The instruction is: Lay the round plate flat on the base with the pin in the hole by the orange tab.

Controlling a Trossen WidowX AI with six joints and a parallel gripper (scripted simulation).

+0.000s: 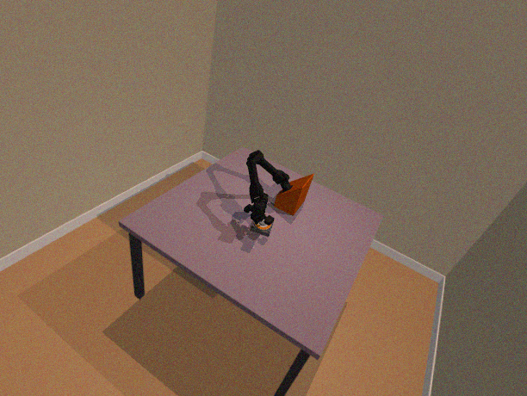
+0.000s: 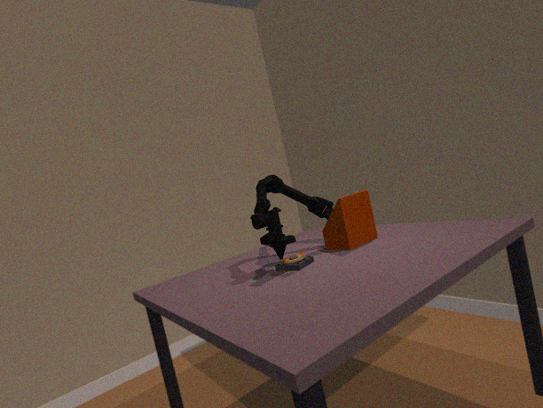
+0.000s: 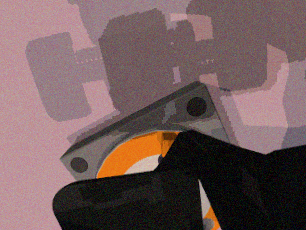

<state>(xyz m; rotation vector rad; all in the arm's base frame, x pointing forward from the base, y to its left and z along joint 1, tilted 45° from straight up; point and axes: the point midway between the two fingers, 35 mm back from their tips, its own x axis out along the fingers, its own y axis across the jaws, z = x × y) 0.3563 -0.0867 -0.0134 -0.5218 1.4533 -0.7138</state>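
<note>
The round plate (image 1: pixel 263 228) (image 2: pixel 302 255) (image 3: pixel 122 154), orange outside and pale inside, sits on the dark square base (image 2: pixel 298 266) (image 3: pixel 150 122). Its orange tab (image 3: pixel 167 146) shows in the wrist view beside my finger, with part of a small dark spot next to it; whether that is the hole or the pin I cannot tell. My gripper (image 2: pixel 281 258) (image 3: pixel 186 138) is shut with nothing between its fingers. It points down at the plate's edge, close by the tab; contact is unclear. The fingers hide much of the plate and the post. Whether the plate lies flat is not clear.
An orange wedge-shaped block (image 1: pixel 294 199) (image 2: pixel 355 222) stands behind the base, close to the arm's lower end. The base has dark round spots at its corners. All stand on the mauve table (image 1: pixel 301 275) (image 2: pixel 355 284), with the arm's shadows beside the base.
</note>
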